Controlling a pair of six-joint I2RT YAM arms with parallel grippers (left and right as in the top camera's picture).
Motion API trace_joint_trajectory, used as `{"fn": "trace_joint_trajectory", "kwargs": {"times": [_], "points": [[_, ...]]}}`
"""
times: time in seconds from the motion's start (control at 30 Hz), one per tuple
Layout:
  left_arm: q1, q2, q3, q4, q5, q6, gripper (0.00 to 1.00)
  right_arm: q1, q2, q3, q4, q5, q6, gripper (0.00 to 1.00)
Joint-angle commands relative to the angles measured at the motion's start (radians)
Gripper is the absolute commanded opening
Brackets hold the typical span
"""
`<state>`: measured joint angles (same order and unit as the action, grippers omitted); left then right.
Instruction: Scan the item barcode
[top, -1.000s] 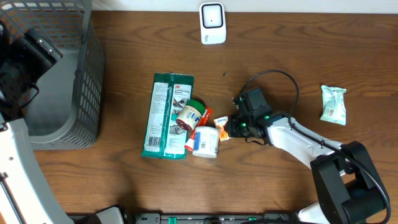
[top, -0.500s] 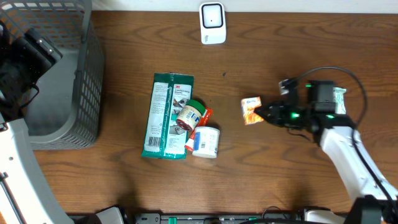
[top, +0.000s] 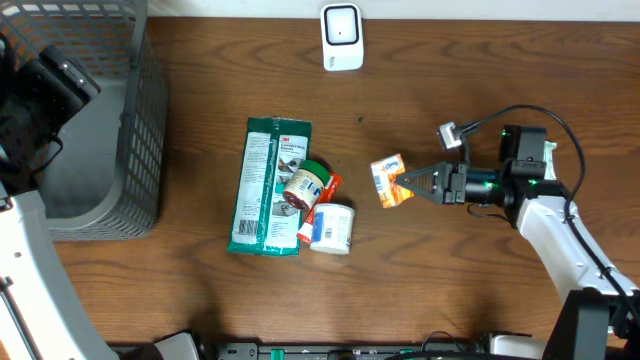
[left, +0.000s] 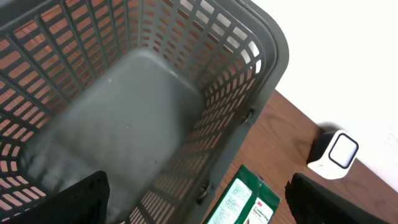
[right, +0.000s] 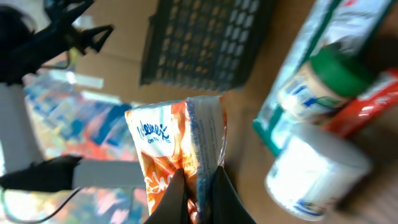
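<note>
My right gripper (top: 407, 184) is shut on a small orange-and-white tissue packet (top: 387, 181) and holds it off the table, right of the pile of goods. In the right wrist view the packet (right: 177, 140) stands upright between the black fingers (right: 176, 198), with small print along its seam. The white barcode scanner (top: 342, 38) stands at the table's far edge, well apart from the packet. My left gripper (left: 200, 200) hangs open over the grey basket (left: 143, 106) with nothing between its fingers.
Left of the packet lie a green 3M pouch (top: 268, 186), a green-lidded jar (top: 305, 184), a red packet (top: 322, 200) and a white tub (top: 331, 228). A green-white pouch (top: 536, 167) lies at the right. The basket (top: 140, 130) fills the far left.
The right gripper pulled the orange packet away from the pile, raised it and swung right, then came back a little to the left. The left arm has not moved.
</note>
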<state>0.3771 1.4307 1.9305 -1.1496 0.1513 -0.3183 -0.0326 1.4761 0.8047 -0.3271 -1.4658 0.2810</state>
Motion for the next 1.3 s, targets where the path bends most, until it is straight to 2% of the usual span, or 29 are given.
{"fn": "trace_joint_trajectory", "kwargs": {"times": [0.0,0.17,0.3,0.53,0.6,0.63,0.73,1.27], "points": [[0.004,0.001,0.002,-0.001,-0.002,-0.009,0.88,0.050,0.004,-0.001,0.005,-0.094,0.023,0.01],[0.004,0.001,0.002,-0.001,-0.002,-0.009,0.88,0.146,0.001,0.000,0.064,-0.094,0.103,0.01],[0.004,0.001,0.002,-0.001,-0.002,-0.009,0.88,0.204,-0.050,0.002,0.267,-0.093,0.315,0.01],[0.004,0.001,0.002,-0.001,-0.002,-0.009,0.88,0.217,-0.228,0.004,1.006,-0.034,0.982,0.01],[0.004,0.001,0.002,-0.001,-0.002,-0.009,0.88,0.217,-0.280,0.004,1.222,0.003,1.152,0.01],[0.004,0.001,0.002,-0.001,-0.002,-0.009,0.88,0.217,-0.293,0.004,1.273,0.011,1.191,0.01],[0.004,0.001,0.002,-0.001,-0.002,-0.009,0.88,0.217,-0.308,0.003,1.301,0.025,1.234,0.01],[0.004,0.001,0.002,-0.001,-0.002,-0.009,0.88,0.217,-0.208,0.001,1.277,0.095,1.216,0.01]]}}
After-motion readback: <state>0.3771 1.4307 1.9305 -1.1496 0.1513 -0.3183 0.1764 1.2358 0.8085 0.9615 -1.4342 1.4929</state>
